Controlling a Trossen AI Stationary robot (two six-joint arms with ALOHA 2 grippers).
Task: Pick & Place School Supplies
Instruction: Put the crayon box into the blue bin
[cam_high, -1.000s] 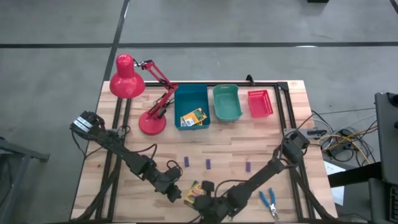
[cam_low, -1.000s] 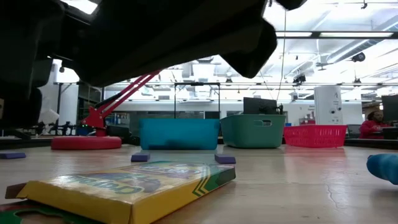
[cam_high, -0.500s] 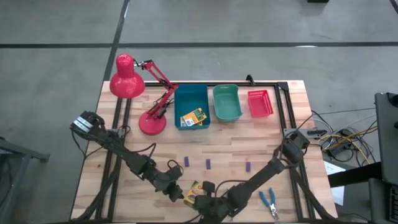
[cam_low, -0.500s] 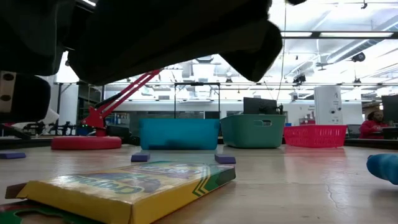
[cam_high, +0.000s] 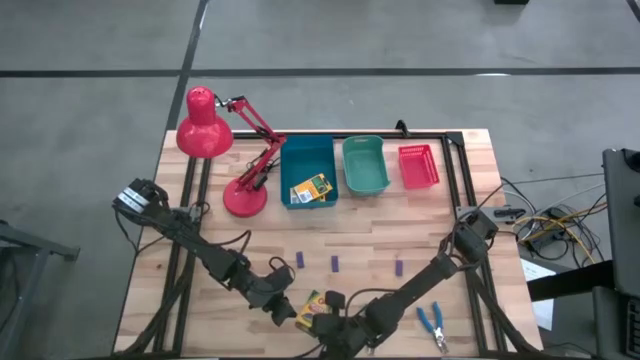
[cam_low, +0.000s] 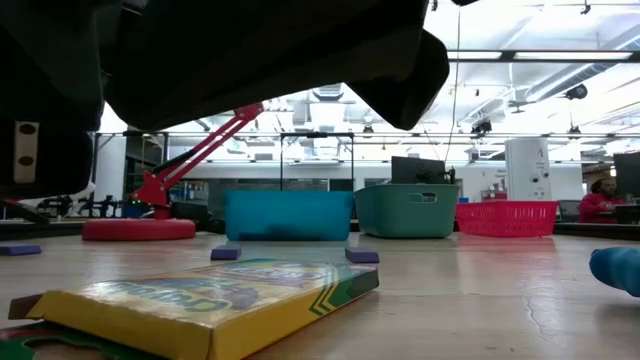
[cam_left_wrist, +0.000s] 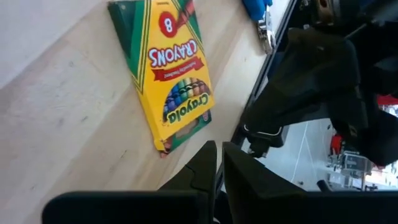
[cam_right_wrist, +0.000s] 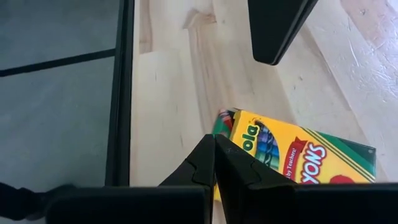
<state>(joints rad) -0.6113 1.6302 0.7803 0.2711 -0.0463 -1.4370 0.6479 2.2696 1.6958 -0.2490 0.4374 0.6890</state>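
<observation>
– What kind of place is this?

– A robotics lab or workshop. A wooden table (cam_high: 330, 255) stands on a bare grey concrete floor (cam_high: 400, 40) marked with lines, and loose cables (cam_high: 555, 225) trail off beside it.

– And beyond the table?

– A large open hall with a high ceiling, rows of strip lights (cam_low: 520, 55) and exposed beams. Farther back there are workbenches, a monitor (cam_low: 418, 170), white equipment (cam_low: 525, 165), and a person (cam_low: 600, 198) in red seated at the far side.
</observation>
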